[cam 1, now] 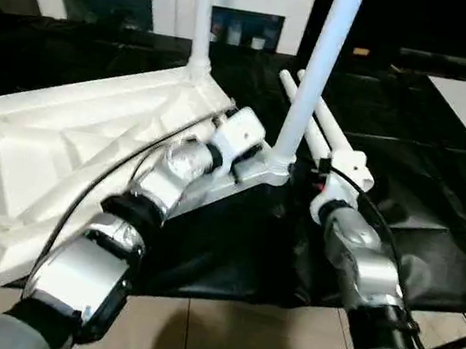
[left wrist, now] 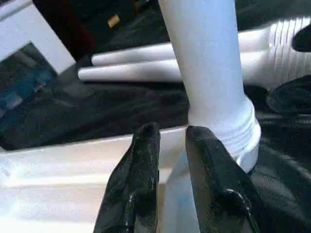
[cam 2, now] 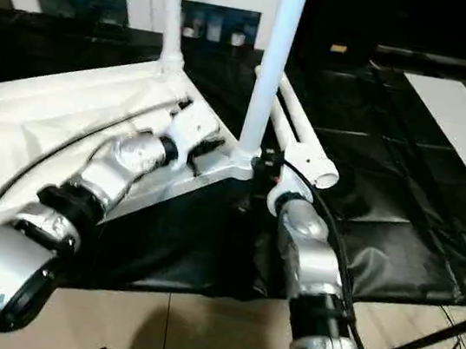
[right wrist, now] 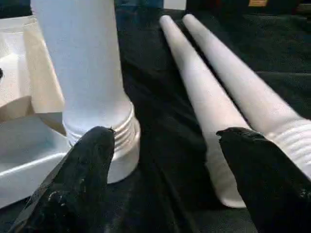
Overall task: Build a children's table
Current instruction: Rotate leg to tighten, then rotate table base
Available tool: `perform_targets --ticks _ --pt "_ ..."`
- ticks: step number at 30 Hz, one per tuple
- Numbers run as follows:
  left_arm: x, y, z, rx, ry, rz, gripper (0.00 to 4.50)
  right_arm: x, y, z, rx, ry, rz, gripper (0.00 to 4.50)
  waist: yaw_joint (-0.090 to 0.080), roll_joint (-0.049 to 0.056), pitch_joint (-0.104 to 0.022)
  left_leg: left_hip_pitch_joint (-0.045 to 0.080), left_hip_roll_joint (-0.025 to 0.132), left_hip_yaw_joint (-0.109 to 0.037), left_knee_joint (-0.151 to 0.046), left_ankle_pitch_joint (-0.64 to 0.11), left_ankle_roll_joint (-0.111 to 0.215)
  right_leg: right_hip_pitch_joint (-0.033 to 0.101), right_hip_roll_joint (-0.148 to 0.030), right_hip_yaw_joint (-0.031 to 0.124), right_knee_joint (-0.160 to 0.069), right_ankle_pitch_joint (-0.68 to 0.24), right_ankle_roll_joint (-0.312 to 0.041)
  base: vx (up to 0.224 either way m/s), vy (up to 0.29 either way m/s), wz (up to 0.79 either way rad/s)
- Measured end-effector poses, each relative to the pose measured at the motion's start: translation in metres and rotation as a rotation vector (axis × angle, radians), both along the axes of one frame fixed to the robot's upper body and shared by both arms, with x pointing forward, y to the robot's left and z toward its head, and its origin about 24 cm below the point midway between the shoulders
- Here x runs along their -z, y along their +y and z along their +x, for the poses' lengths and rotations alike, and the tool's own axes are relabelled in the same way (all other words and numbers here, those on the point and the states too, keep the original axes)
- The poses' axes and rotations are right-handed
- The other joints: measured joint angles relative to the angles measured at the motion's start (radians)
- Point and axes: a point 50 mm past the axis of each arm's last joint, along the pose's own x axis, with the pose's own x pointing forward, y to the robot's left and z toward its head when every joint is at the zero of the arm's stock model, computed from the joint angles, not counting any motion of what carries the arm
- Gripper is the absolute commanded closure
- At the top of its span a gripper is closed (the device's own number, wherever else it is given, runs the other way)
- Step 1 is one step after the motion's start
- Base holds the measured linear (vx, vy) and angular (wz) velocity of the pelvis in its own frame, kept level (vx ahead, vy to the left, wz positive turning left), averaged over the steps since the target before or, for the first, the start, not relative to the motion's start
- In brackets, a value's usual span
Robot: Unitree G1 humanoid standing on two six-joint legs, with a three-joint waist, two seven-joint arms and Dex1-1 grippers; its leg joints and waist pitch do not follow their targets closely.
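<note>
Black right pincer (right wrist: 165,160) wide, seemingly empty.

Table top (cam 1: 61,149) & legs (right wrist: 214,92) looked like smooth white plastic. Black cloth (cam 1: 432,248) was shiny & wrinkly. Forearms (cam 1: 360,264) were shiny silver metal.

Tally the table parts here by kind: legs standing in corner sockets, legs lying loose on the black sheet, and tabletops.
Legs standing in sockets: 2 (near leg, far leg)
Legs lying loose on the black sheet: 2 (one, other)
Tabletops: 1 (tabletop)
Total: 5
</note>
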Motion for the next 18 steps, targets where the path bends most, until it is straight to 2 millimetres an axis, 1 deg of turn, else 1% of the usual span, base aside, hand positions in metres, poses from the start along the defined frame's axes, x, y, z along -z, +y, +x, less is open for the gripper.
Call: perform_targets --ticks 3,4,5,7,8,10,11,15,18 --pt "0.006 0.019 -0.002 -0.033 0.014 0.01 3.03 -0.005 0.005 -0.003 -0.049 -0.006 -0.004 0.69 -0.003 0.0 0.0 0.0 0.001 0.0 0.0 0.0 0.0 0.0 0.0 -0.001 0.0 0.0 0.0 0.0 0.0 0.0" --pt "0.006 0.027 -0.002 -0.047 0.012 0.01 3.03 -0.006 0.006 -0.004 -0.061 -0.011 -0.005 0.69 -0.003 0.0 0.0 0.0 0.001 0.0 0.0 0.0 0.0 0.0 0.0 -0.001 0.0 0.0 0.0 0.0 0.0 0.0" --pt "0.004 0.037 -0.004 -0.061 0.008 0.01 2.9 -0.007 0.008 -0.005 -0.078 -0.011 -0.008 0.69 -0.004 0.0 0.0 0.0 0.002 0.0 0.0 0.0 0.0 0.0 0.001 -0.001 0.0 0.0 0.0 0.0 0.0 0.0" --pt "-0.003 0.068 -0.009 -0.113 0.003 -0.002 2.9 -0.003 0.013 -0.008 -0.13 0.011 -0.016 0.69 -0.009 -0.001 0.0 0.002 0.003 0.002 0.0 0.0 0.0 0.0 0.001 -0.001 0.001 0.0 0.0 0.0 0.0 0.0" --pt "-0.01 0.093 -0.014 -0.163 0.002 0.004 2.9 0.003 0.013 -0.01 -0.156 0.037 -0.019 0.69 -0.01 -0.002 0.001 0.002 0.004 0.002 0.0 0.0 -0.001 0.0 0.001 -0.003 0.001 0.0 0.0 0.0 0.0 0.0" --pt "-0.019 0.126 -0.021 -0.233 -0.004 0.018 2.9 0.009 0.015 -0.014 -0.198 0.065 -0.034 0.69 -0.012 -0.002 0.001 0.002 0.004 0.002 0.0 0.0 -0.001 -0.001 0.001 -0.003 0.001 0.0 0.0 0.0 0.0 0.0" --pt "-0.028 0.147 -0.027 -0.281 -0.014 0.027 2.9 0.011 0.017 -0.015 -0.227 0.076 -0.043 0.69 -0.014 -0.003 0.001 0.002 0.004 0.002 0.0 0.0 -0.001 0.0 0.001 -0.003 0.001 0.0 0.0 0.0 0.0 0.0" --pt "-0.048 0.21 -0.055 -0.42 -0.004 0.128 2.9 0.012 0.029 -0.016 -0.293 0.093 -0.046 0.69 -0.02 -0.006 0.002 0.002 0.004 0.002 0.0 0.0 -0.002 0.0 0.001 -0.002 0.001 0.0 0.0 0.0 0.0 0.0" --pt "-0.06 0.257 -0.077 -0.592 0.031 0.239 2.9 0.014 0.031 -0.016 -0.294 0.107 -0.056 0.69 -0.02 -0.013 0.002 0.003 0.003 0.002 0.0 0.0 -0.002 0.0 0.001 -0.002 0.001 0.0 0.0 0.0 0.0 0.0"
